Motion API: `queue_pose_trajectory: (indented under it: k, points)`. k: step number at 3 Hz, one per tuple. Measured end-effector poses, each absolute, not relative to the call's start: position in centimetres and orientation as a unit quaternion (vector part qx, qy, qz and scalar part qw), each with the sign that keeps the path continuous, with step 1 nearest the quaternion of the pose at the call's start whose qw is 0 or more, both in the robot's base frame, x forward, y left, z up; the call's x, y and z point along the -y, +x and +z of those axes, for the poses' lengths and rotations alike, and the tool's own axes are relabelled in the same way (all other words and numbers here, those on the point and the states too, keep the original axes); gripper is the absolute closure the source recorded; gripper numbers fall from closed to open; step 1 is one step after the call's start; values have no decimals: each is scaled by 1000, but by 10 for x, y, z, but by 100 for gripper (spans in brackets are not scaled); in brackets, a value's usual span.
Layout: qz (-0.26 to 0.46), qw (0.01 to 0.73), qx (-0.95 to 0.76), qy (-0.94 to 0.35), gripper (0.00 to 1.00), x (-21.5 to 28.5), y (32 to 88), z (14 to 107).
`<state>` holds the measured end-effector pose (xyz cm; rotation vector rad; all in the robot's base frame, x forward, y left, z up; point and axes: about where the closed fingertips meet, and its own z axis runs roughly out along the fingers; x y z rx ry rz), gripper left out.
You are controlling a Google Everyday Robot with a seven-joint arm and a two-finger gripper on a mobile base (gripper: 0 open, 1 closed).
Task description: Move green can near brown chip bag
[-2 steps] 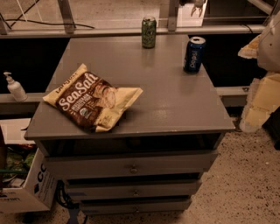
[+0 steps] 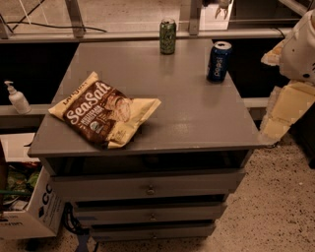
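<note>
Green can [image 2: 168,36]: upright at the far edge of the grey cabinet top [image 2: 192,118], a little right of centre, silver lid up, with bare surface all around it. The brown chip bag [image 2: 104,114] lies flat and askew at the front-left, well apart from the can, its pale corner pointing right. A blue Pepsi can [image 2: 219,61] stands upright toward the right edge, near the green can but not touching it. The gripper [image 2: 220,4] seems to us to be the pale shape at the right edge, just off the right side of the table and right of the blue can. It is mostly cut off, and it is open; it holds nothing we can see. Pale padded arm links [image 2: 295,54] fill the right edge. We judge the step in hand to be the reach to the green can, with no grasp yet made. To do it well, we would come in over the right edge, centre on the can's body below the lid, and keep the approach clear of the blue can so it is not knocked. We would close squarely, since a thin can may slip or dent. We would lift clear before travelling diagonally to the front-left, then set the can upright on bare table just beside the bag's right flank, not on its crinkled edge, where it would likely tip.
</note>
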<state>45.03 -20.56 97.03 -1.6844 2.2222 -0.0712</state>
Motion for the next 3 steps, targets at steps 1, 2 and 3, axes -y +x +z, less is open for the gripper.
queue_pose_trajectory:
  k: [1, 2, 3]
  points:
    - [-13, 200, -794, -574, 0, 194, 471, 957]
    - [11, 228, -798, -557, 0, 169, 508, 937]
    - [46, 264, -801, -535, 0, 143, 550, 925]
